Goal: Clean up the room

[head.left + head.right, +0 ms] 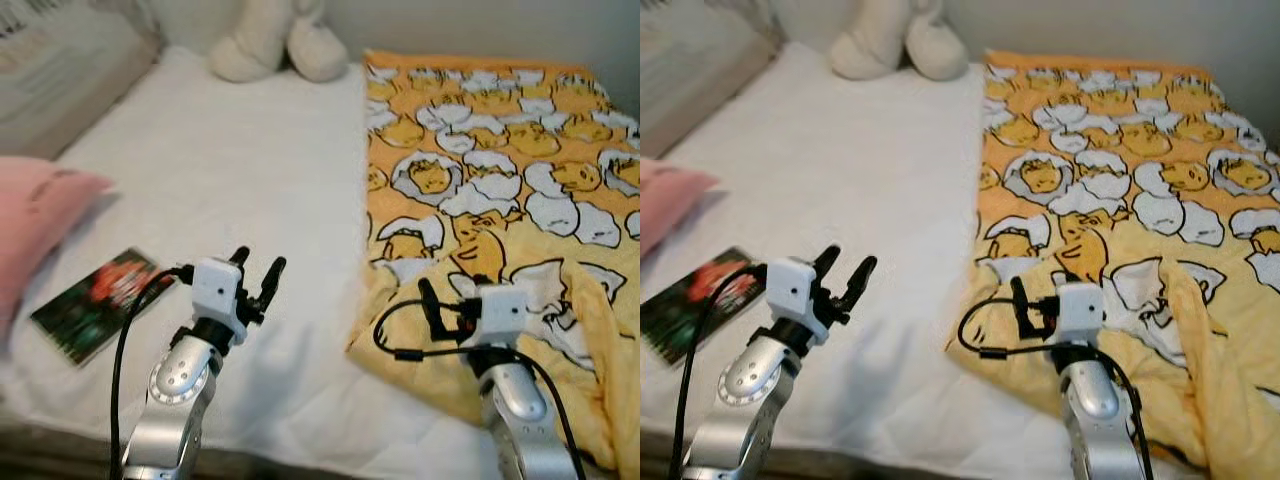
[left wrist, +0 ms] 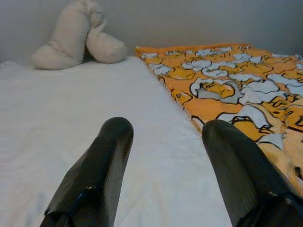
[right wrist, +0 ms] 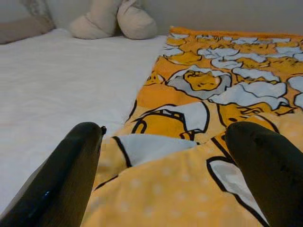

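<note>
Both arms sit low in front of me. Right gripper [image 1: 432, 300] hovers with fingers spread over the rumpled near corner of the yellow blanket [image 1: 500, 180], which covers the bed's right half. Left gripper [image 1: 258, 270], also parted, holds nothing above the white sheet [image 1: 230, 160]. Book [image 1: 95, 303] lies near the pink pillow [image 1: 35, 215]. Risk, I'd say: pinching sheet along with blanket, dragging both.

Both silver arms reach forward from the near edge. The left end effector [image 1: 257, 264] has its fingers spread; the right end effector [image 3: 170, 165] is spread too.
</note>
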Robot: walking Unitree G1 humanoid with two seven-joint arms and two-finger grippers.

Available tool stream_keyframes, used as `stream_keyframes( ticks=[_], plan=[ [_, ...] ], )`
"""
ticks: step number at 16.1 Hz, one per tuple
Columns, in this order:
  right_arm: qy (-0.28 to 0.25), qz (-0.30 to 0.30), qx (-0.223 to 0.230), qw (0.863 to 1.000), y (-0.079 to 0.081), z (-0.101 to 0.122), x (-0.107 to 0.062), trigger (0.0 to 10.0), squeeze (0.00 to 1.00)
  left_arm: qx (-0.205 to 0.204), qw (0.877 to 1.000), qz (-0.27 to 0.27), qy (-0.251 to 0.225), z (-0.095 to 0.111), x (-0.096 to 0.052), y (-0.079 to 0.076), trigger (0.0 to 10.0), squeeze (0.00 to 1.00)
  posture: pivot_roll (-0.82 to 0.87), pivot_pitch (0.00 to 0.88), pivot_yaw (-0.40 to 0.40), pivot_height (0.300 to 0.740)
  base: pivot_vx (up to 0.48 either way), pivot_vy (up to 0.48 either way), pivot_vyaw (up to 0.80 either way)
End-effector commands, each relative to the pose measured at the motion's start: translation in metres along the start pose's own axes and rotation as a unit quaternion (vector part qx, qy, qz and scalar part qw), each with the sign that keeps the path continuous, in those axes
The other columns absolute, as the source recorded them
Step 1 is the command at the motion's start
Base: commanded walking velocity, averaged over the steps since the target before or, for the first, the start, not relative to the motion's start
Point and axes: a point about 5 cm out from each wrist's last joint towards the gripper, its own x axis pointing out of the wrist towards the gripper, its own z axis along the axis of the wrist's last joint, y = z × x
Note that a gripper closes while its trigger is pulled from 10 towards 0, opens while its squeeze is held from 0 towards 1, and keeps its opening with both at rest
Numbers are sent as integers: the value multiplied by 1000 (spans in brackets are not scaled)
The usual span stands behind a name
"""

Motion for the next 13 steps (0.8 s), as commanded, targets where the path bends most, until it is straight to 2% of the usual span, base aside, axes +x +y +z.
stream_keyframes(
  ticks=[1, 2, 3, 4, 5, 7, 8, 13],
  plan=[
    [0, -25, -9, 1000, -11, 1, 2, 10000, 0, 3, 1000, -8, -3, 1, 3, -1, 10000, 0, -58, 0, 15, 740, 0, 0, 0],
    [4, -30, -11, 999, -12, 1, 3, 10000, 0, 3, 1000, -8, -3, 1, 3, -2, 10000, 0, -58, 0, 15, 740, 0, 0, 0],
    [23, -61, -15, 998, -22, -3, 8, 10000, 0, 4, 1000, -12, -1, 1, 4, -1, 10000, 0, -55, 0, 26, 740, 0, 0, 0],
    [43, -119, -36, 991, -42, -4, 17, 10000, 0, 9, 1000, -19, 5, 1, 8, 1, 10000, 0, -48, 0, 34, 740, 0, 0, 0],
    [36, -129, -31, 990, -46, 0, 20, 10000, 0, 13, 1000, -21, 13, 0, 10, 4, 10000, 0, -44, 0, 38, 740, 0, 0, 0],
    [28, -122, -34, 992, -44, 2, 18, 10000, 0, 17, 1000, -22, 6, 2, 12, 7, 10000, 0, -36, 0, 45, 740, 0, 0, 0],
    [28, -106, -39, 993, -38, -1, 15, 10000, 0, 22, 999, -27, 1, 4, 11, 6, 10000, 0, -42, 0, 47, 740, 255, -405, 0],
    [26, -100, -34, 994, -33, -3, 12, 10000, 0, 4, 999, -35, -8, 3, 9, -7, 10000, 0, -50, 4, 39, 740, 48, -415, 0]
  ],
)
